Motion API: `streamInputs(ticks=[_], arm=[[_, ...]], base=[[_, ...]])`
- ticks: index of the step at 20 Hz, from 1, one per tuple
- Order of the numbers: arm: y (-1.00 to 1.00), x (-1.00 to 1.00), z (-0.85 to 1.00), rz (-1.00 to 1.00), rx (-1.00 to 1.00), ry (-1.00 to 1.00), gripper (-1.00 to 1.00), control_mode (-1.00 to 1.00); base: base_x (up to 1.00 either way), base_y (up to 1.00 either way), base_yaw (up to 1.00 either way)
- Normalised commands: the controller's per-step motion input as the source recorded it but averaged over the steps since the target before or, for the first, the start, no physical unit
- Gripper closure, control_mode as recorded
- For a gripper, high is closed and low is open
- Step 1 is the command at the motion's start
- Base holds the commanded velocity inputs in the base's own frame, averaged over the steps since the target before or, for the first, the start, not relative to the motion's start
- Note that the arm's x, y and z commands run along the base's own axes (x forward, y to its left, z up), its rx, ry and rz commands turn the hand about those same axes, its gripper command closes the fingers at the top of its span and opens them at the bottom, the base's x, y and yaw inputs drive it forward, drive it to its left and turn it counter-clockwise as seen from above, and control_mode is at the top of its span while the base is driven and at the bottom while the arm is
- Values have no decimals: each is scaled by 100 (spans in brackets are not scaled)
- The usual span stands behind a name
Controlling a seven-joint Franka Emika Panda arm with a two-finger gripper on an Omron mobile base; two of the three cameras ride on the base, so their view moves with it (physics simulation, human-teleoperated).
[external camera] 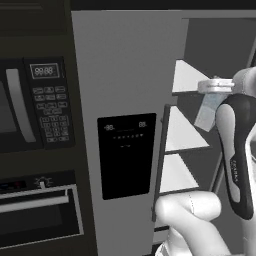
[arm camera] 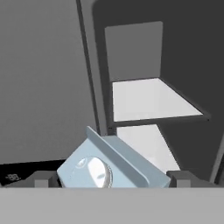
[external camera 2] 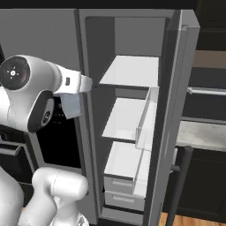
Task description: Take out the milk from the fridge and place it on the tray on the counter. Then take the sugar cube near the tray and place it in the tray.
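The milk (arm camera: 111, 164) is held between the widely spread fingers of the hand (arm camera: 111, 179), in front of the open fridge (external camera 2: 132, 119) and off its shelves; placement on the tray and the sugar cube step are judged outstanding.

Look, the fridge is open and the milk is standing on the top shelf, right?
Not quite. The fridge is open, but the milk is not on a shelf. It sits tilted in the gripper, out in front of the shelves. The hand view shows it.
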Motion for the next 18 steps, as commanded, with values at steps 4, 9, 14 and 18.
streamInputs(ticks=[4,9,14,18], arm=[[58,-63,-10,0,6,16,100,-100],[41,-50,5,0,5,2,100,100],[0,0,0,0,0,0,100,100],[0,0,0,0,0,0,100,100]], base=[[0,0,0],[-20,8,1],[-100,62,2],[-100,37,0]])
